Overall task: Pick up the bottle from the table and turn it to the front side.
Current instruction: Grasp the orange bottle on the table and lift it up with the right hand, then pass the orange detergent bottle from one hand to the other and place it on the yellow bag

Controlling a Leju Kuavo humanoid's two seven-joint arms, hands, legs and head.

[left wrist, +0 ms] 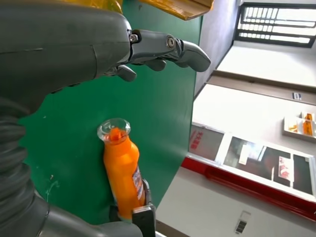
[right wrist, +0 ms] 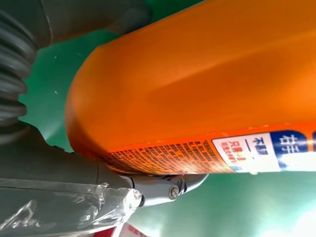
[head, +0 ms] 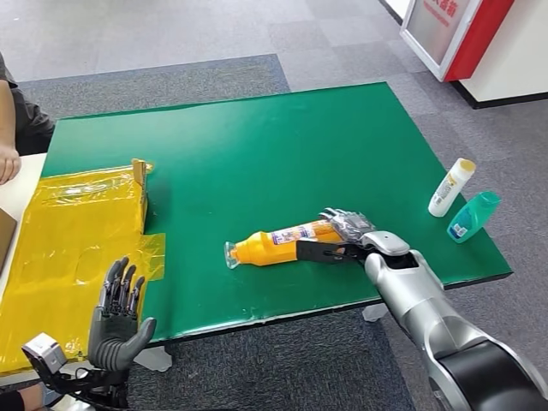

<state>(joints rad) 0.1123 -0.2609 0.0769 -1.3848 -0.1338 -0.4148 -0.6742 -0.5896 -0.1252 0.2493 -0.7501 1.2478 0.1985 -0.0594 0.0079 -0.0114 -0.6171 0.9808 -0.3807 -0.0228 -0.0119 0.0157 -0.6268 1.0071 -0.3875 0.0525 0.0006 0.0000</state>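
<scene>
At lower centre of the green counter (head: 259, 154), the orange bottle (head: 284, 241) lay on its side — the right hand (head: 346, 235) gripping its base; the left hand (head: 118, 321) hung open, lower left.

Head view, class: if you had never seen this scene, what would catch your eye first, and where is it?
The orange bottle lying on its side near the front edge of the green table, with the right hand closed around its base end. Next, the yellow plastic sheet spread over the table's left end, the open left hand raised in front of it. Two small bottles, white and teal, lie at the right edge.
</scene>
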